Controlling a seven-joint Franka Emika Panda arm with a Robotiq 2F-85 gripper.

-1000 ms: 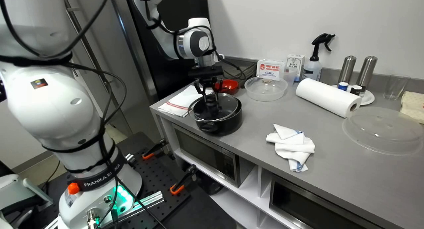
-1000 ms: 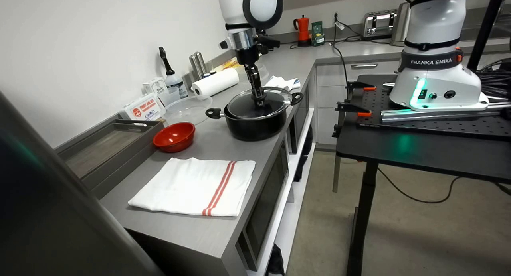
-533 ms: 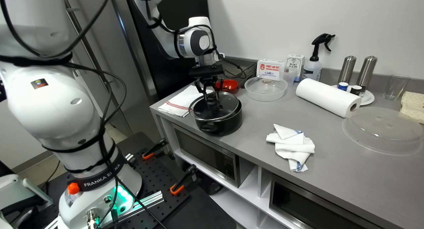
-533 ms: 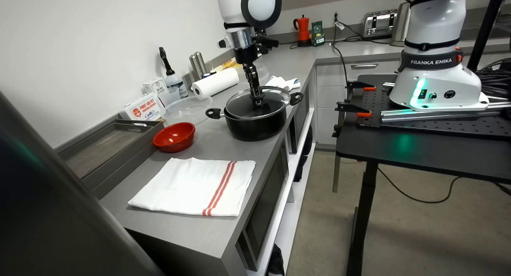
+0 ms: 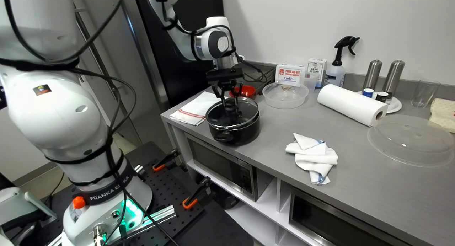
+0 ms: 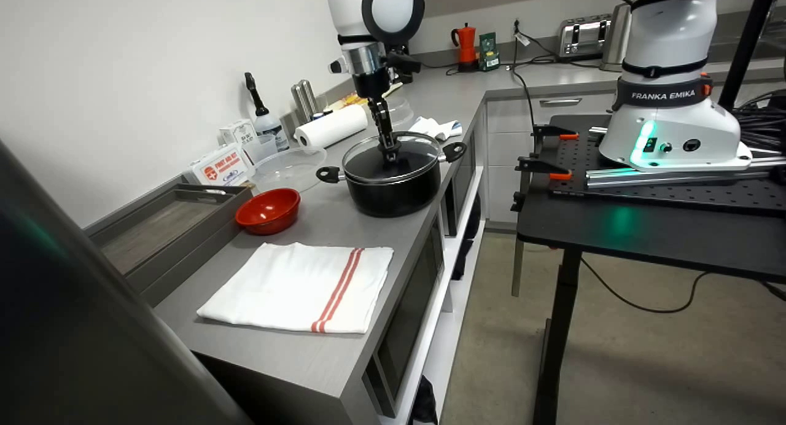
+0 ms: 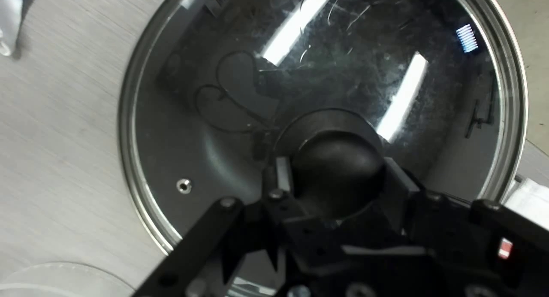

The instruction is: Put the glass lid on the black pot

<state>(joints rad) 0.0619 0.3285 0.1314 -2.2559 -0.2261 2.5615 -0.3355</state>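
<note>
The pincer point(image 7: 339, 177) grips the round, see-through glass lid point(image 6: 415, 159) by its black knob point(image 7: 336, 162); the low, wide black cooking pot point(image 6: 395, 196) lies almost squarely beneath (whether rims touch is unclear).

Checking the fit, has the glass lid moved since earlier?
Yes: in an exterior view, the glass lid shifted slightly to picture right over the unmoved black pot.
</note>
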